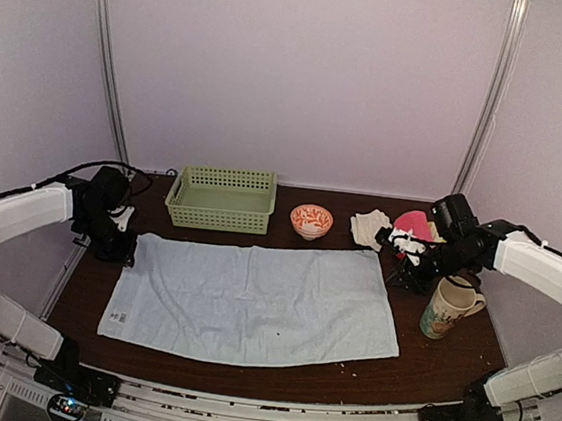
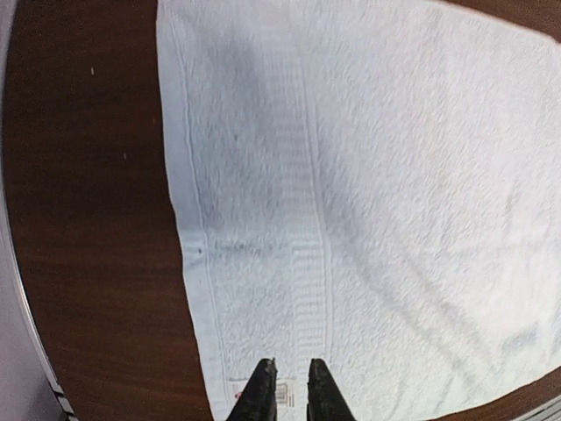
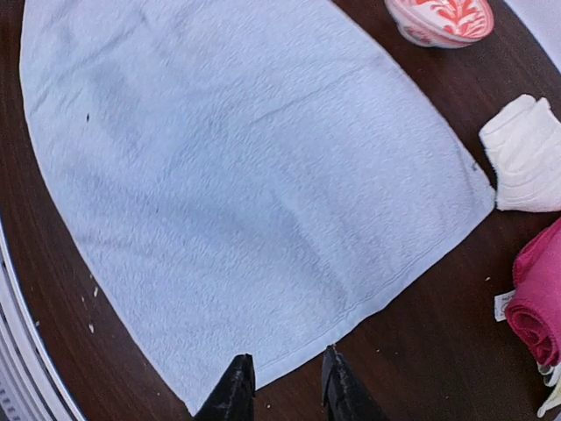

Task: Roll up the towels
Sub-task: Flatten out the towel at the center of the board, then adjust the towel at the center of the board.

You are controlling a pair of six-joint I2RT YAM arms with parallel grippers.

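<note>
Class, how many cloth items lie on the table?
4: a pale blue towel spread flat mid-table; an off-white cloth bunched right of the bowl; a pink rolled cloth beside it; a pale yellow cloth next to the pink one. Others may be hidden.

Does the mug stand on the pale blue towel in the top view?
No, the mug stands on the bare wood of the table, to the right of the pale blue towel and apart from its edge.

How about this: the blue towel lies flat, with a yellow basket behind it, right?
Not quite. The basket is green, not yellow, as the top view shows. The blue towel does lie flat in front of it.
</note>
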